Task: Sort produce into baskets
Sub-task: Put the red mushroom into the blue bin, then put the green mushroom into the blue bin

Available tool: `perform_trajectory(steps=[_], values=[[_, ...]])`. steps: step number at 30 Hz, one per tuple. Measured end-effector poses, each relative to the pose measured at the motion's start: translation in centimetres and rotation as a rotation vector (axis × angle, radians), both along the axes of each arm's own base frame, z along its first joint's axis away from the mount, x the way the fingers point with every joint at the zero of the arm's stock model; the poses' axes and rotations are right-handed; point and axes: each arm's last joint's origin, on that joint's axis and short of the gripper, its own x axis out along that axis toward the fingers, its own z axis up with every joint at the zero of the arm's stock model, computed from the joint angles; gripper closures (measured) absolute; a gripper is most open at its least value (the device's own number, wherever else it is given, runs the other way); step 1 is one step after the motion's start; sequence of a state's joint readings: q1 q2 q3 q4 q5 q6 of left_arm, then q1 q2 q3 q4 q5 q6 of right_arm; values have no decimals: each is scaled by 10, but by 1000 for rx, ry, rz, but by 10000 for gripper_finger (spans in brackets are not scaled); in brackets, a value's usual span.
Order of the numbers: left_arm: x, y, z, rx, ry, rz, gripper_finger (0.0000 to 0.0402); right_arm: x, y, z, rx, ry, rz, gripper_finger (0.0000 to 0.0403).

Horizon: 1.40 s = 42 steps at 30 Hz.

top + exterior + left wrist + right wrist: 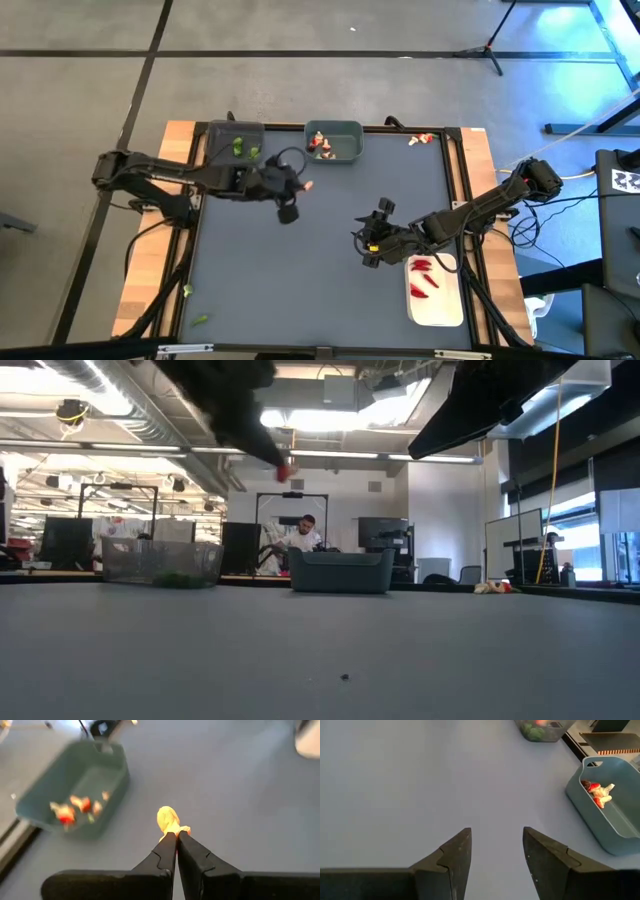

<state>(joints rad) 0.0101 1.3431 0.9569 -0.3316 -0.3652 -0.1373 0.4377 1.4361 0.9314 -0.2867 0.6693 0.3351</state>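
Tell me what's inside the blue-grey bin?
The bin holds a few pale pieces with red, heaped at one end; the rest of its floor shows bare. Anything under that small heap is covered and can't be seen.

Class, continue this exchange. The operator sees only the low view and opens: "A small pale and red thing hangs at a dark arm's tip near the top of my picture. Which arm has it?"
Observer: The left gripper, jaws shut on a tan-white food piece.
Operator: Which container is closest?
Observer: The teal bin, with similar pieces inside.
Operator: And the other arm?
Observer: The right gripper hovers empty, jaws open, beside the white tray of red pieces.
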Motion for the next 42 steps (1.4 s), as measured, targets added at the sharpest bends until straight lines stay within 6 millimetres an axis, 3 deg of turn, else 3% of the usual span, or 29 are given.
perform_trajectory(steps=[11, 19, 25, 33, 42], values=[[43, 76, -40, 104, -88, 158, 391, 0, 0, 0, 0, -2, -1, 227], [49, 132, -70, 185, -93, 259, 391, 0, -1, 1, -27, -11, -25, 227], [41, 157, -81, 172, -77, 335, 370, 0, -1, 0, -31, -9, -24, 227], [39, 154, -75, 185, -71, 317, 276, 0, -1, 1, -49, -5, -18, 227], [29, 106, -25, 186, -98, 200, 247, 0, -1, 1, -48, -9, -19, 227]])
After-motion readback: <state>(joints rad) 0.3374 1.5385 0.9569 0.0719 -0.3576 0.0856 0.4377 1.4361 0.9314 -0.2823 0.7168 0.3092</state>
